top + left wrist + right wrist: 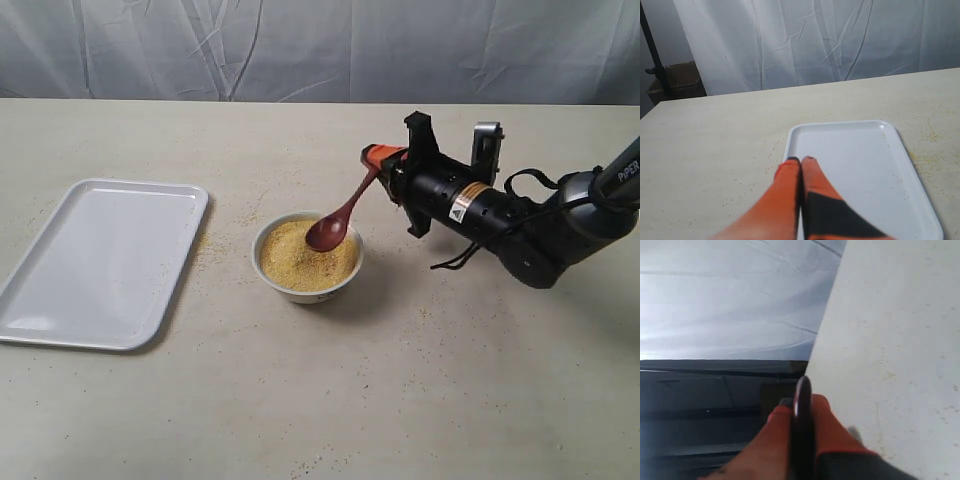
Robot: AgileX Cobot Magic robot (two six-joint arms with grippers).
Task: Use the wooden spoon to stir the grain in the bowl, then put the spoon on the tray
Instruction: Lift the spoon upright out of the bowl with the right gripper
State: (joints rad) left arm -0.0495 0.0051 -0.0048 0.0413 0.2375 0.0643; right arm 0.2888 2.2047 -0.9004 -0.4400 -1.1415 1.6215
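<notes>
The white bowl point(306, 287) sits mid-table, filled with yellow grain point(292, 262). The dark wooden spoon point(338, 221) slants down into it, its oval end resting on the grain at the bowl's far right. My right gripper point(379, 158) is shut on the spoon's handle end, reaching in from the right. In the right wrist view the handle point(802, 412) stands clamped between the orange fingers point(826, 425). The white tray point(100, 258) lies on the left. My left gripper point(801, 160) hovers shut and empty short of the tray point(860, 165); it is out of the exterior view.
Spilled grain point(222, 240) is scattered on the table around the bowl and beside the tray. A wrinkled white curtain point(300, 45) hangs behind the table. A brown box point(682, 79) stands beyond the table's far corner in the left wrist view.
</notes>
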